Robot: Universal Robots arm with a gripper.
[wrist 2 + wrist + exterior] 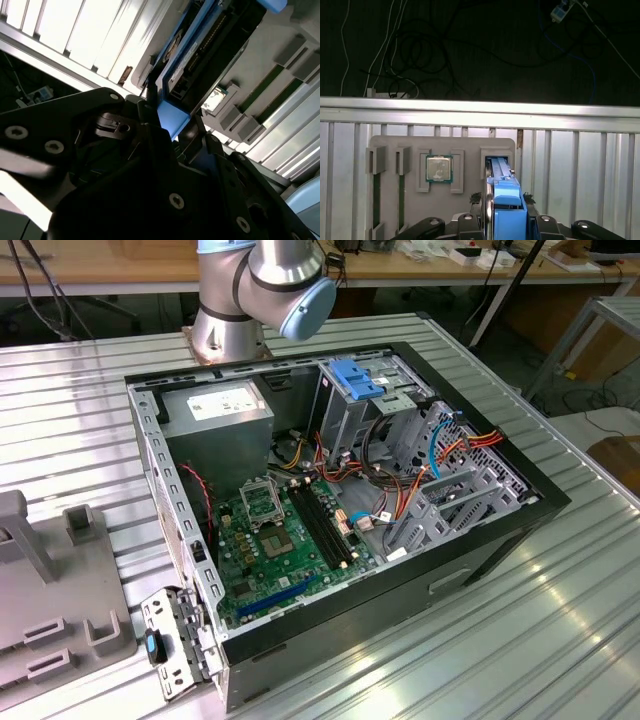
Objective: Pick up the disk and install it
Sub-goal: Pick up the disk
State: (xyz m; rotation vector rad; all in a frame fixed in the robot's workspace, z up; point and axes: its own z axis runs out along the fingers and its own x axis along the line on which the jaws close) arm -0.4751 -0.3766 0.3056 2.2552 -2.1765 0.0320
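We find the disk (pixel 501 182) standing on edge in a slot of the grey tray (pixel 470 145), its long axis running straight away from the gripper (pixel 502 201) at its near end, clamped or not we cannot tell.

The arm (pixel 262 290) stands at the far side in the exterior view, its grey joints capped in pale blue, its upper links running off the top. In the first wrist view the black pincer (pixel 504 202) clamps the disk (pixel 500 170), fingers (pixel 148 107) pressed against its blue rail in the second wrist view
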